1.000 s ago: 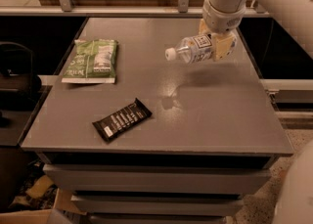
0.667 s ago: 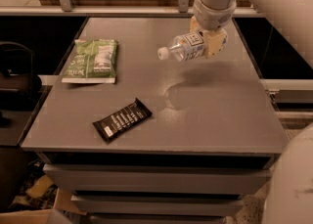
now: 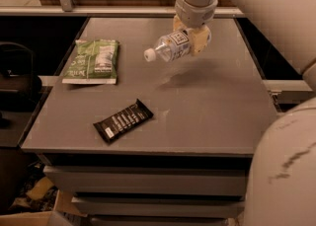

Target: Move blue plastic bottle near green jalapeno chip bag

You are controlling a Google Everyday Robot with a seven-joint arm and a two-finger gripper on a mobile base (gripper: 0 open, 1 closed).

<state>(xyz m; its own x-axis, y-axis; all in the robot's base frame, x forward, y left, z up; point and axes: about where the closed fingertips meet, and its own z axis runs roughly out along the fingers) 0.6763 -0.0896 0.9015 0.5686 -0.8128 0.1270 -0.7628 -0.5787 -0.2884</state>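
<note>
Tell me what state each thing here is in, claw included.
Blue plastic bottle: held in the air, sideways, cap on.
Claw: over the table, shut on the bottle.
Green jalapeno chip bag: lying flat at the table's left rear.
Black candy bar wrapper: lying flat, askew, near the front edge.

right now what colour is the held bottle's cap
White cap, seen in the camera view; the hand holds the blue plastic bottle above the table.
</note>
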